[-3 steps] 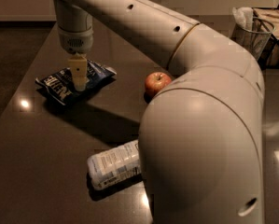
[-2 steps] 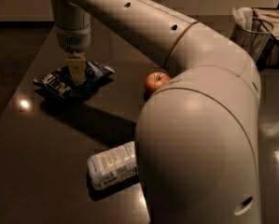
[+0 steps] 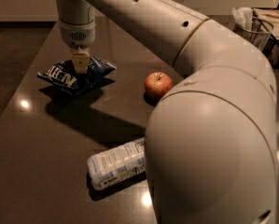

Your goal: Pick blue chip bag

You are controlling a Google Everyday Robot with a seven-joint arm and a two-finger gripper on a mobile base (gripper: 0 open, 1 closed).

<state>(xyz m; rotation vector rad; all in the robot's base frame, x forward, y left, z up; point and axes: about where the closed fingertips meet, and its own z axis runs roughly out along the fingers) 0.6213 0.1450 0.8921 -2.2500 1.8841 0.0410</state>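
Observation:
The blue chip bag (image 3: pixel 59 74), dark navy with white block lettering, rests crumpled on the dark table (image 3: pixel 45 162) at the far left and casts a shadow beside it. My gripper (image 3: pixel 80 65) points straight down from the arm's wrist and is shut on the bag's upper middle. The pale fingertips (image 3: pixel 80 62) pinch the bag's fold. The big arm fills the right half of the camera view.
A red apple (image 3: pixel 158 85) sits on the table right of the bag. A clear water bottle (image 3: pixel 116 163) with a pale label lies on its side near the front, partly behind the arm. A wire basket (image 3: pixel 269 29) with items stands at the back right.
The gripper has closed on the bag. The bag is still on the table, bunched up. Apple and bottle have not moved.

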